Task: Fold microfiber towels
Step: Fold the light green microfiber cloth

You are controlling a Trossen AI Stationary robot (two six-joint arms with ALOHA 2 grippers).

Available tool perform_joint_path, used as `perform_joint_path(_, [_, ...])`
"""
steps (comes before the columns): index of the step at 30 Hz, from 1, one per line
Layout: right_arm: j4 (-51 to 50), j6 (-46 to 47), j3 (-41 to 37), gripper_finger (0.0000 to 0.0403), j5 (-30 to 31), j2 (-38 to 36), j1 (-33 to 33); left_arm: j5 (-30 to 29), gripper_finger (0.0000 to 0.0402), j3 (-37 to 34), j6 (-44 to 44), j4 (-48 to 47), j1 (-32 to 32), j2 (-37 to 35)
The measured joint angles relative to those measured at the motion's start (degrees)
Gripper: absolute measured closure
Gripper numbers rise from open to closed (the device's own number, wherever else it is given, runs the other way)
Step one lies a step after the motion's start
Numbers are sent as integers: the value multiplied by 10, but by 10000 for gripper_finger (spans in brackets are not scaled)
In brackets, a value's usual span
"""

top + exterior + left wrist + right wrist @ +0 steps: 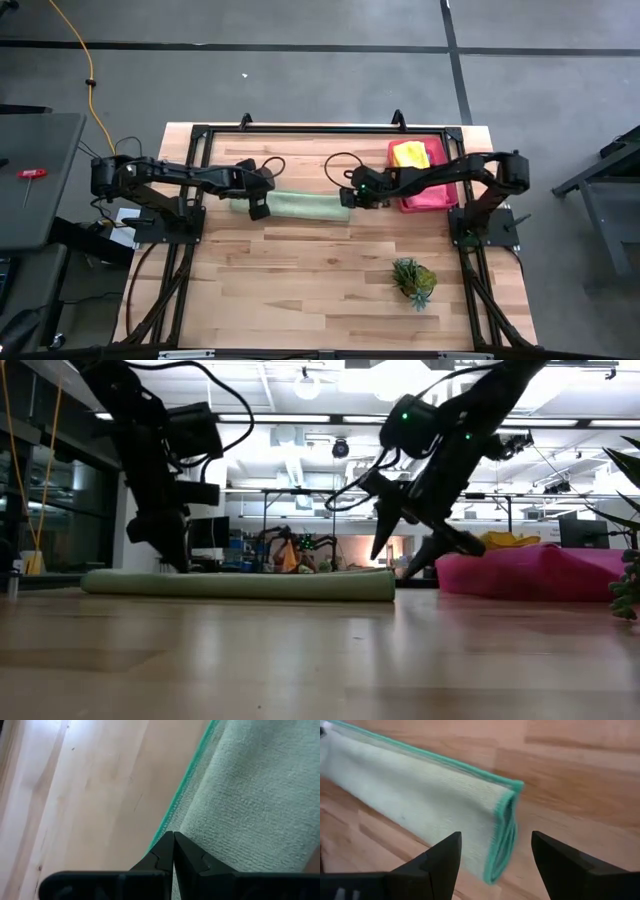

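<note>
Right fingers point(495, 855) spread at folded pale green towel's point(420, 800) end.

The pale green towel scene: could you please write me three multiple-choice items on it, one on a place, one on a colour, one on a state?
1. Where does the yellow towel lie?
A. in the pink tray
B. beside the plant
C. under the left arm

2. What colour is the folded towel's edging?
A. red
B. teal green
C. black

3. How does the right gripper stand?
A. shut on the towel
B. shut, empty
C. open, at the towel's end

Answers:
1 A, it sits inside the tray at the far right.
2 B, the right wrist view shows the trim.
3 C, its fingers stand apart around the towel's end.
</note>
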Motion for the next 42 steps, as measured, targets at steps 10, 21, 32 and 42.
perform_joint_path(10, [36, 57, 3, 169, -10, 66, 1, -13, 401, 1, 0, -2, 1, -1])
perform_joint_path(21, [87, 101, 2, 169, -7, 74, 1, -16, 401, 2, -6, 9, 2, -2])
perform_joint_path(32, [80, 85, 3, 243, 14, 87, -1, -7, 401, 7, -33, 14, 2, -2])
perform_joint_path(42, [-75, -57, 1, 392, 65, 11, -20, 15, 401, 81, -43, -10, 2, -2])
